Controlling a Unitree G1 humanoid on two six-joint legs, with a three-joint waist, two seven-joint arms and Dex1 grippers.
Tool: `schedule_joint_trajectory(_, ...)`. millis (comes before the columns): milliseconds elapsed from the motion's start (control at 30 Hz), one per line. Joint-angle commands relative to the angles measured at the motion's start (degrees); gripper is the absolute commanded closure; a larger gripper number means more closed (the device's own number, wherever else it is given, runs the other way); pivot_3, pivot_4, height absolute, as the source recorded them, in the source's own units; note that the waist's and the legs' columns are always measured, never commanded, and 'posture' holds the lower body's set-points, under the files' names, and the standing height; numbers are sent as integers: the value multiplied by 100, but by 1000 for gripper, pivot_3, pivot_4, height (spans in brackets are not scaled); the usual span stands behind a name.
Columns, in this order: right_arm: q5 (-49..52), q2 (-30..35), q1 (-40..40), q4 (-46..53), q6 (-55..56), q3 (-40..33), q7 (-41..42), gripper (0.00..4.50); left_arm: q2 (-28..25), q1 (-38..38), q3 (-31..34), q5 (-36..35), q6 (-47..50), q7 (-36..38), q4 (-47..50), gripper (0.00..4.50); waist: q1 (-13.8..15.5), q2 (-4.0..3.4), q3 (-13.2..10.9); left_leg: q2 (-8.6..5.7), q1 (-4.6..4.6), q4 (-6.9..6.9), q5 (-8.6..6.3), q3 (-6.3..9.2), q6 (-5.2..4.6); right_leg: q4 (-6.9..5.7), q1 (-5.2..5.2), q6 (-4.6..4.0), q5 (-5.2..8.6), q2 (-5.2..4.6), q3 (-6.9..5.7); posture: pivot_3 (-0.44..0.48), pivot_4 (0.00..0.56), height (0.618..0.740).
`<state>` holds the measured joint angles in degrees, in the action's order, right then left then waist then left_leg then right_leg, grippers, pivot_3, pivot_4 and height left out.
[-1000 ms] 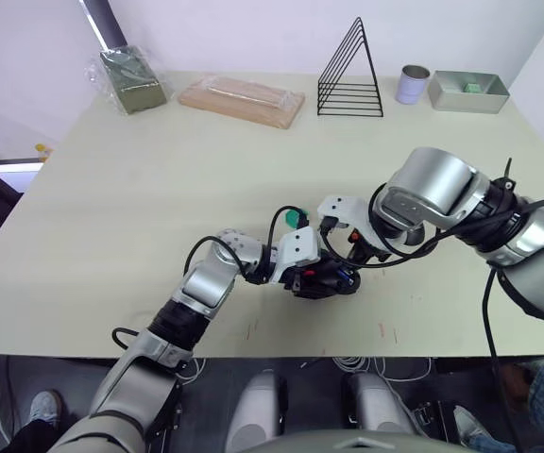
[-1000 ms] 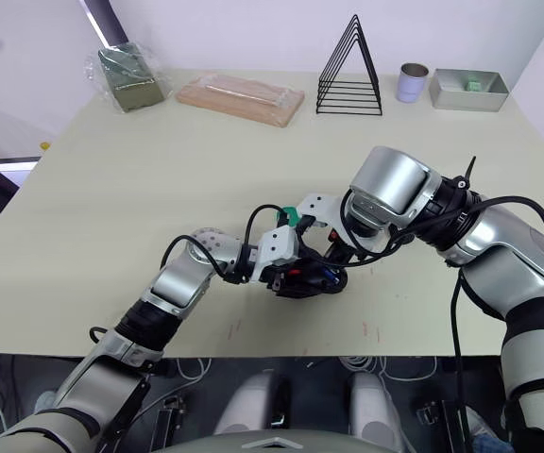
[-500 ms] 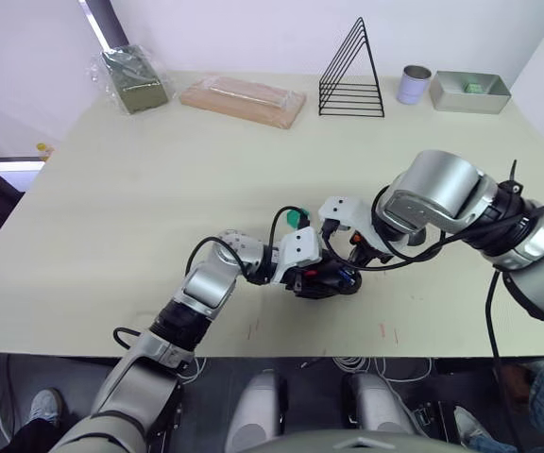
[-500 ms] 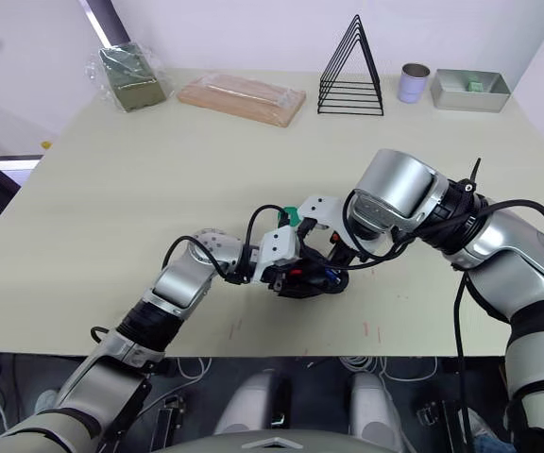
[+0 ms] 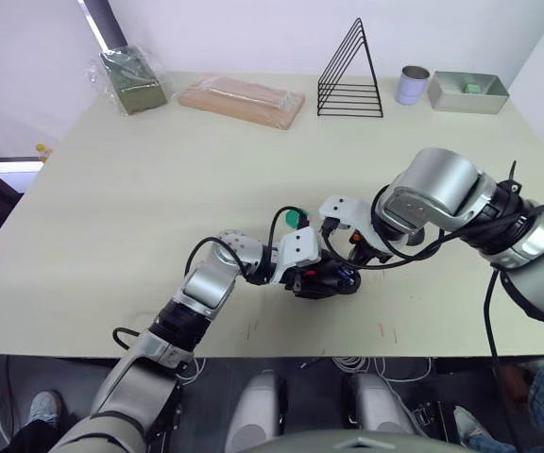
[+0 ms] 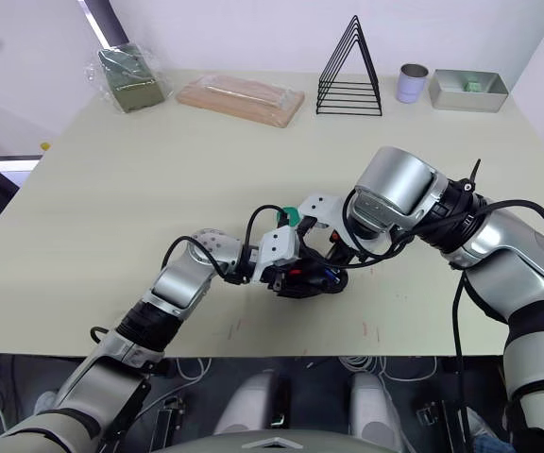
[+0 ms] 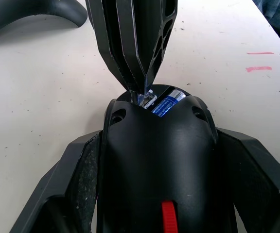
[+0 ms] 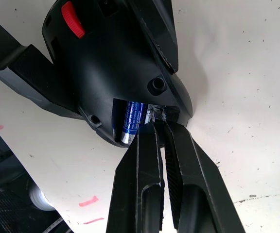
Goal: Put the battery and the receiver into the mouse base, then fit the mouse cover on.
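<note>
Holding the mouse base (image 7: 157, 160) steady at the table's (image 5: 111, 208) near middle, your left gripper (image 7: 154, 194) has a finger clamped on each side of it; keep that firm. The battery (image 8: 131, 119) already sits in its bay. To the right, your right gripper (image 8: 155, 115) is pinched on the receiver (image 7: 147, 98) at its slot beside the battery: push straight in, don't twist. Battery print is too small to read. Mouse cover partly in view on the table near your right gripper.
</note>
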<state>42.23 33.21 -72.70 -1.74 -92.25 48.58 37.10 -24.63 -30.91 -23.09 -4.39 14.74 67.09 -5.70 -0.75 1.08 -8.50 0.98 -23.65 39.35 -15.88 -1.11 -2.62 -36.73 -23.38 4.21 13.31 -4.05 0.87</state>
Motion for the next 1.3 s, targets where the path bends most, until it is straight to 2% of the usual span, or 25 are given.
schedule_joint_trajectory(33,84,-95,50,35,-25,-36,-45,4500,72,52,-37,-11,22,-82,163,964,0,0,0,0,0,0,0,0,0,0,0,0,0,0,0,0,150,740)
schedule_joint_trajectory(333,-15,-101,32,150,-25,-15,-39,4500,90,40,-46,-12,45,-92,157,964,0,0,1,2,0,0,0,0,0,0,0,0,0,0,0,0,150,740)
schedule_joint_trajectory(467,-125,-56,-19,252,-25,-48,-19,3111,91,31,-50,-8,46,-92,134,1066,15,-3,-1,2,-2,0,0,0,0,0,-1,0,0,0,0,0,150,740)
schedule_joint_trajectory(567,-149,34,-144,276,-25,-159,-3,1764,85,37,-55,-6,47,-95,127,1066,15,-3,-1,1,-7,0,0,1,0,6,-2,0,0,-2,-1,0,150,740)
schedule_joint_trajectory(600,-111,157,-214,384,-25,-211,21,1061,82,43,-53,-7,51,-97,130,1066,18,-3,-1,0,-8,0,0,0,0,6,-2,0,0,-2,-1,0,150,740)
schedule_joint_trajectory(633,-30,321,-270,538,-25,-241,63,938,82,45,-52,-6,55,-100,130,1066,19,-3,-1,0,-8,0,0,1,0,6,-2,0,0,-2,-1,0,150,740)
schedule_joint_trajectory(867,619,1656,52,1862,-25,-516,218,938,99,34,-46,-1,72,-127,114,1066,24,-5,-2,11,-10,-6,-1,3,-1,21,-1,1,0,-6,-3,0,150,740)
schedule_joint_trajectory(1000,780,2079,1030,2378,127,-1689,114,938,104,16,-49,-6,96,-121,109,1066,32,-4,-2,15,-12,-8,-1,7,-1,26,1,0,0,-7,-6,0,150,740)
schedule_joint_trajectory(1100,720,2001,1773,2591,105,-2584,-89,938,104,-11,-46,-10,115,-103,107,1066,38,-3,-1,17,-12,-9,-1,4,-1,32,5,1,0,-7,-6,0,150,740)
schedule_joint_trajectory(1200,808,1656,2895,2963,782,-3846,-321,938,85,-45,-40,-5,128,-83,84,1066,40,-2,-1,17,-9,-7,-1,6,-1,27,7,1,-1,-4,-5,0,150,740)
schedule_joint_trajectory(1300,601,1373,3923,3465,1693,-4549,-488,938,50,-87,-20,-13,131,-46,46,1066,62,0,0,19,-9,-10,-1,8,-1,29,9,1,0,0,-7,0,150,740)
